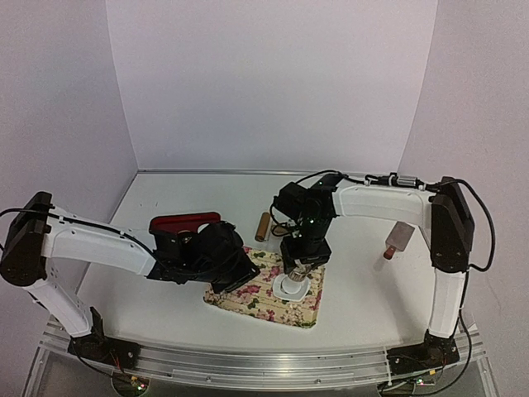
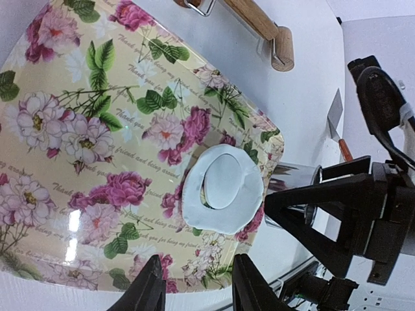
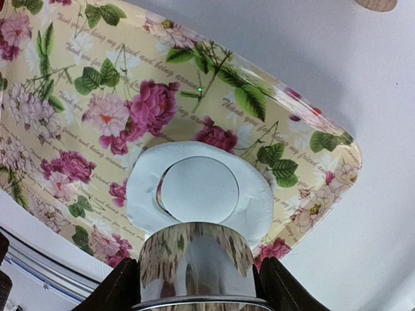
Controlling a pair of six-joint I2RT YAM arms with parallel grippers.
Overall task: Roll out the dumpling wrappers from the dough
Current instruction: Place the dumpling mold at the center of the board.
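On the floral mat [image 2: 78,129] lies the flattened white dough [image 2: 224,220] with a round hole cut in it. One neat round dumpling wrapper [image 2: 227,184] sits in that hole, shifted a little to one side. In the right wrist view the dough [image 3: 259,194] and the wrapper [image 3: 198,188] lie just beyond the shiny metal ring cutter [image 3: 194,265]. My right gripper [image 3: 194,288] is shut on the cutter and holds it just above the dough's right edge. My left gripper [image 2: 194,291] is open over the mat's near edge, short of the dough, with nothing between its fingers.
A wooden rolling pin [image 2: 259,23] lies on the table beyond the mat [image 1: 248,294]. A scraper with a red handle [image 1: 397,240] lies to the right. A red-topped object [image 1: 183,222] shows behind the left arm. The two grippers [image 1: 235,277] [image 1: 299,263] are close together over the mat.
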